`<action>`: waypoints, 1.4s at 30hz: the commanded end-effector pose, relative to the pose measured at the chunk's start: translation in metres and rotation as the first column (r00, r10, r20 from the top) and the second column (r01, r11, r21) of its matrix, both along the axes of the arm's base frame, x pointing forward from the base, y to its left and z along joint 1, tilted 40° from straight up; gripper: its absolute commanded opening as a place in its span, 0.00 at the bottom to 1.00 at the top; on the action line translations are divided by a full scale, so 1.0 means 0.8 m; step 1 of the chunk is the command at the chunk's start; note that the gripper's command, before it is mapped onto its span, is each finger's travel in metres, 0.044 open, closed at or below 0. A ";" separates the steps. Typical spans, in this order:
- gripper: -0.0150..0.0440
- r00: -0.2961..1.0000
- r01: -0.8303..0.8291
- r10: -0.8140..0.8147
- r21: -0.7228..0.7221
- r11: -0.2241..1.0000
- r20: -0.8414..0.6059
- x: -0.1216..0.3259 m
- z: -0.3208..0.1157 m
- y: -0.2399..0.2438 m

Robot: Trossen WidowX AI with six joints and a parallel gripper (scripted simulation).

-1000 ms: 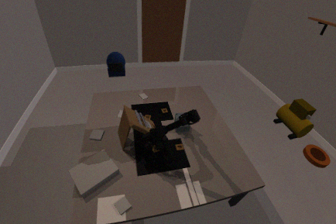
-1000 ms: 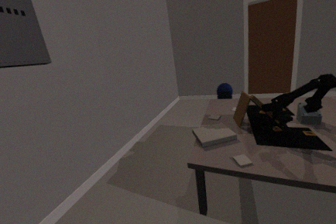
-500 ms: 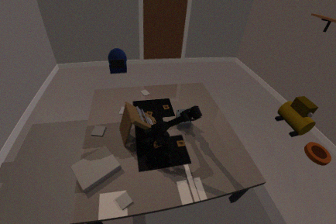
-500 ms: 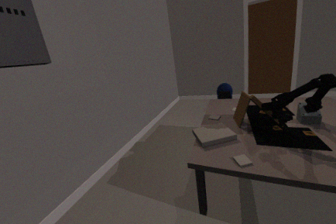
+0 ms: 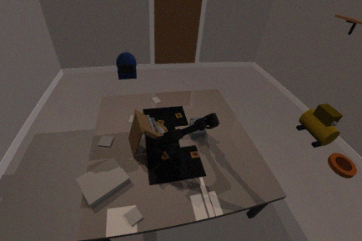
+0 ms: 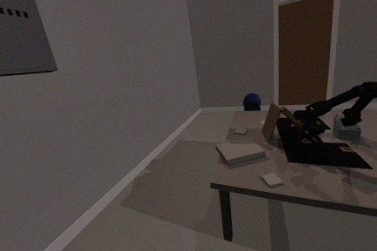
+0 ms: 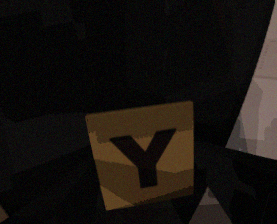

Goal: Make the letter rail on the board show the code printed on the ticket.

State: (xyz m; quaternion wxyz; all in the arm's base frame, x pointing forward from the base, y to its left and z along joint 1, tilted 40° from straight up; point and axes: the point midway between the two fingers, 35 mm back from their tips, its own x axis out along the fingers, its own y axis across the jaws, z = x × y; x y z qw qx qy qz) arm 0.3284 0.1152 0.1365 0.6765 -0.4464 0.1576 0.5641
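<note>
Dim light falls across the pinkish-brown counter [image 5: 242, 169] [image 6: 300, 189]. Nearest, the gripper [image 7: 145, 157] is closed partway, pinching the Y tile [image 7: 176, 150], a thin square with sharp edges and dark lettering. Beneath and around the hand spreads a flat black mat [image 5: 175, 173] [image 6: 321, 155]; on it, a loose tile [image 5: 195, 154] [image 6: 347, 149] lies toward the arm's base [image 5: 198, 133] [image 6: 347, 133]. Just beyond the hand leans the wood-coloured board [image 5: 134, 136] [image 6: 271, 122], smooth and slab-like. I can't read the ticket's code or the rail's letters. Probably this step is carrying Y to the rail: square it to the open end, slide gently, push home, then release without tilting.
</note>
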 end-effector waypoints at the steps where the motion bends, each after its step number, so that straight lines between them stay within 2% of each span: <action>1: 0.25 0.997 0.010 -0.009 -0.010 1.000 0.080 0.011 0.018 -0.007; 18: 0.25 0.920 0.128 -0.099 -0.053 0.990 0.379 0.049 0.091 -0.068; 42: 0.25 0.671 0.397 -0.242 -0.063 0.916 0.701 0.060 0.218 -0.189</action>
